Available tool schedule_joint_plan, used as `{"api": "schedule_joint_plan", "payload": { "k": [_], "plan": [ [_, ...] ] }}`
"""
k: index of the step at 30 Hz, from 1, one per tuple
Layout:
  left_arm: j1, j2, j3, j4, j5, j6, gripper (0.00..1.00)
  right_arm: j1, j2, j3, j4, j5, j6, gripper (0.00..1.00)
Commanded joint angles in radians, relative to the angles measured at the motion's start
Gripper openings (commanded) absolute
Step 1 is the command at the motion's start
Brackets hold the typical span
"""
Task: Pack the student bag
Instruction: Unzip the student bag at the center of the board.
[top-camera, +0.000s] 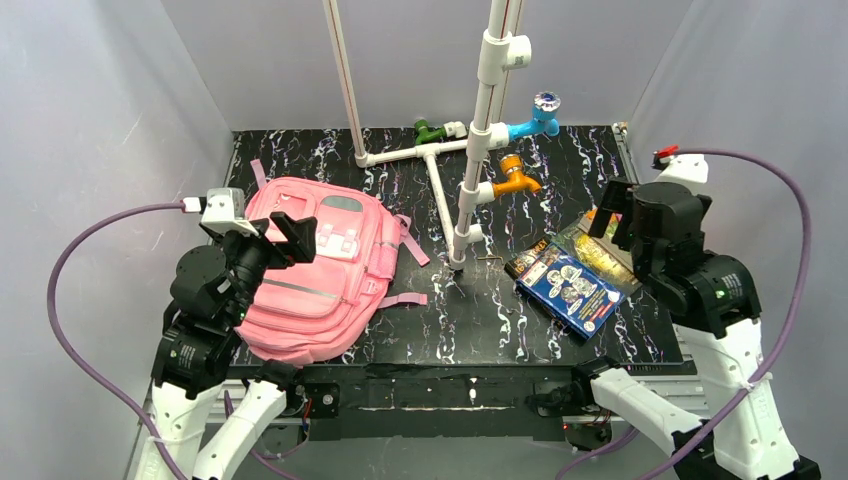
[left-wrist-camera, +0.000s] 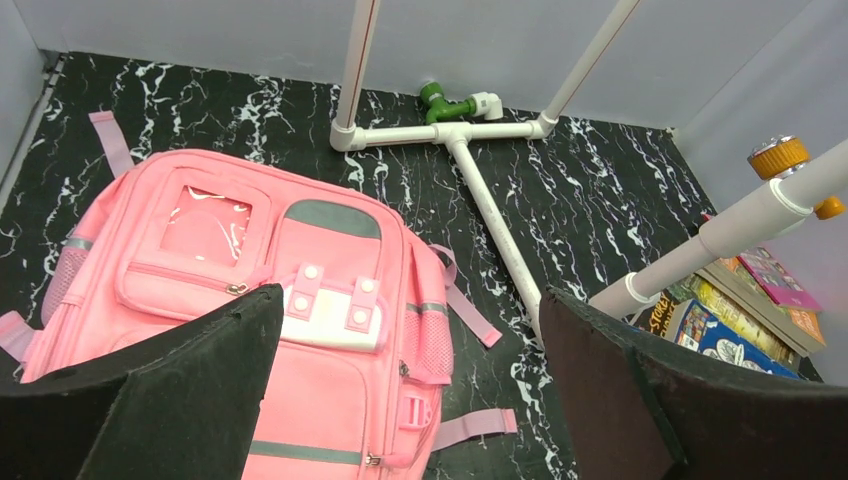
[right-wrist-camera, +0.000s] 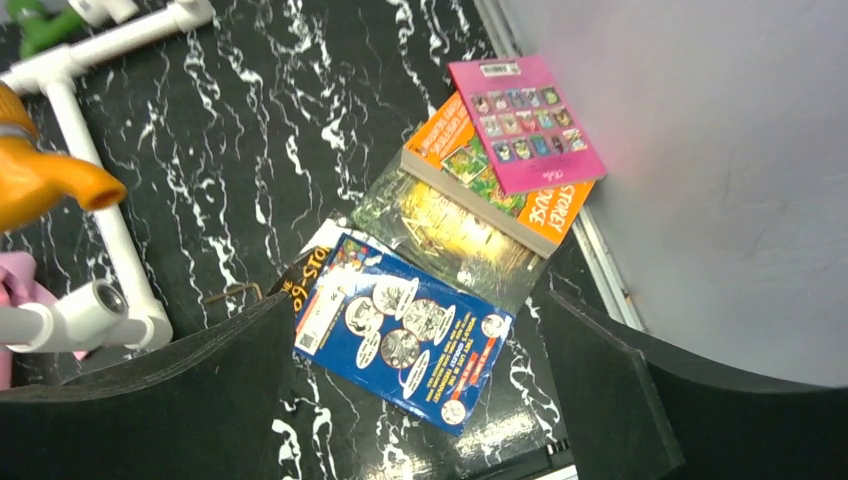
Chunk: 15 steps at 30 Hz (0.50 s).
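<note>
1. I am seeing the large pink fabric backpack (top-camera: 315, 270) lying flat, front pockets up, at the near left of the black marbled bench (top-camera: 500, 310). Its long axis is running far to near.
2. The left end effector (left-wrist-camera: 412, 298) is hovering directly above the backpack's near half with its fingers spread wide and holding nothing. I am judging this arm far the nearer one for opening the bag.
3. The right end effector (right-wrist-camera: 418, 300) is also spread and empty, hanging over the loose stack of paperback books (right-wrist-camera: 450, 230) at the right, the glossy blue one (right-wrist-camera: 405, 340) nearest.
4. The white plastic pipe frame (top-camera: 440, 190) is standing between the books and the bag, which are well apart.
5. I am not seeing any open compartment, so I am reckoning a zip comes first.
</note>
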Motion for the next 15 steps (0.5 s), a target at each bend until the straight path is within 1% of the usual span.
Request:
{"api": "schedule_joint_plan", "payload": {
  "k": [1,3,7,11,15],
  "plan": [
    [0.006,0.032,-0.007,0.01,0.027,-0.02,0.99,-0.003,-0.041,-0.087,0.028,-0.049,0.053,1.0],
    [0.006,0.035,-0.007,0.012,0.026,-0.015,0.99,-0.003,-0.071,-0.128,0.074,-0.098,0.04,1.0],
    [0.006,0.031,-0.008,0.01,0.021,-0.001,0.99,-0.003,-0.117,-0.217,0.163,-0.257,0.003,1.0],
    [0.006,0.026,-0.015,0.002,0.025,-0.003,0.99,-0.003,-0.096,-0.305,0.176,-0.308,0.045,1.0],
    [0.006,0.023,-0.027,-0.015,0.024,-0.01,0.99,-0.002,-0.067,-0.424,0.245,-0.514,0.059,1.0]
  ]
}}
